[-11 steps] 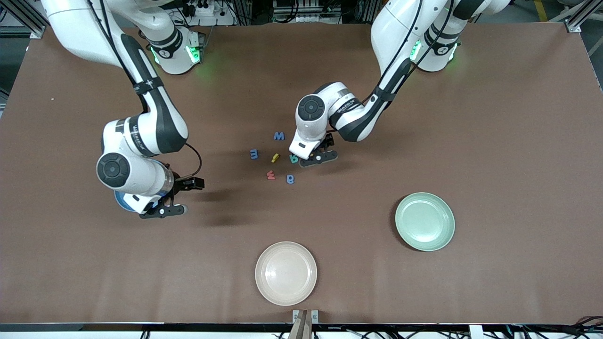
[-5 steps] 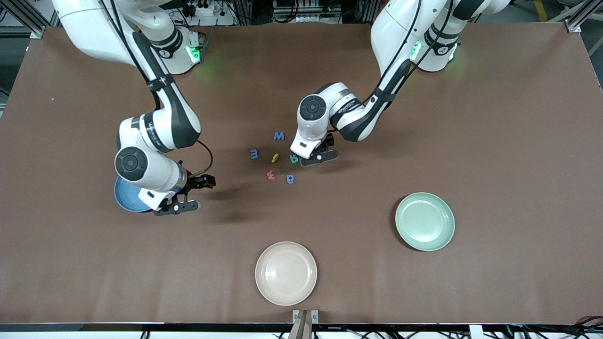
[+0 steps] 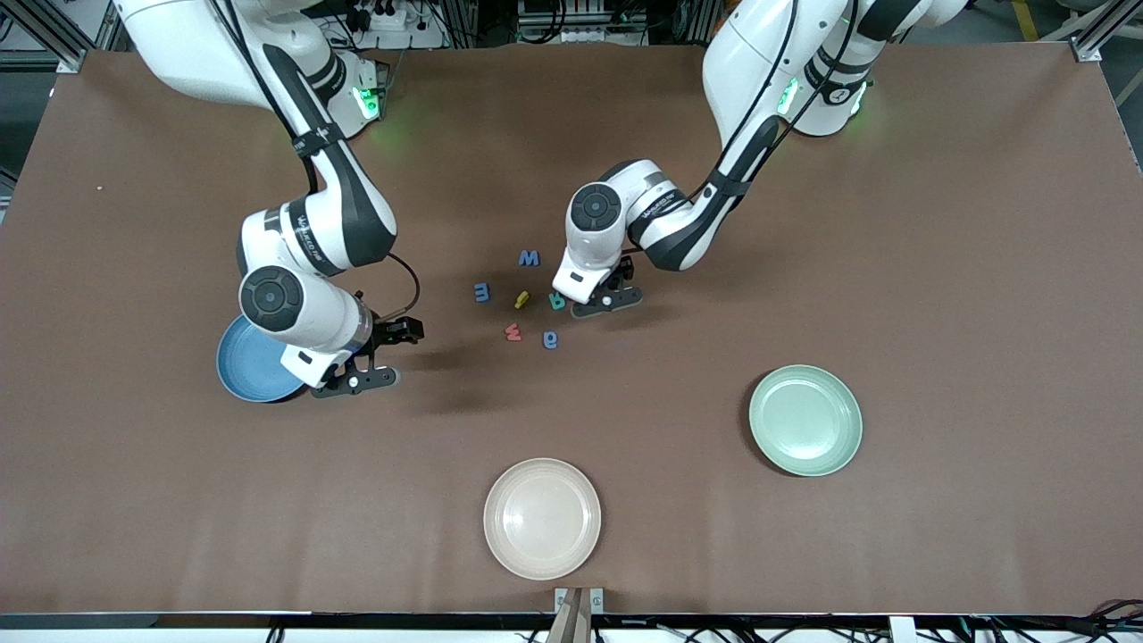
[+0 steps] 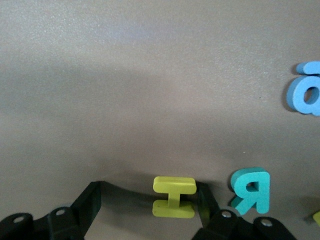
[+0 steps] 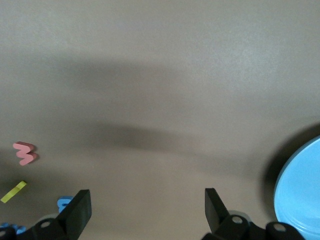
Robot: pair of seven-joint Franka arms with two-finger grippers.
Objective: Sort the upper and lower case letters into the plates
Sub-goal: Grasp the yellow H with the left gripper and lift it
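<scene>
Several small letters lie mid-table: blue W (image 3: 529,258), blue m (image 3: 482,291), a yellow letter (image 3: 522,298), teal R (image 3: 557,301), red w (image 3: 513,332) and blue a (image 3: 551,338). My left gripper (image 3: 607,299) is down at the table beside the teal R (image 4: 251,190). It is open around another yellow letter (image 4: 173,197); one finger (image 4: 204,200) touches that letter and the other stands apart. My right gripper (image 3: 375,357) is open and holds nothing, over bare table beside the sky blue plate (image 3: 250,366). The mint green plate (image 3: 805,420) lies toward the left arm's end.
A beige plate (image 3: 542,518) sits near the table's front edge, nearer to the front camera than the letters. The right wrist view shows the blue plate's rim (image 5: 300,190), the red letter (image 5: 25,153) and a yellow letter (image 5: 13,191).
My right arm has moved off the blue plate toward the letters, uncovering the plate. My left gripper's fingers have narrowed around the yellow letter while staying in place.
</scene>
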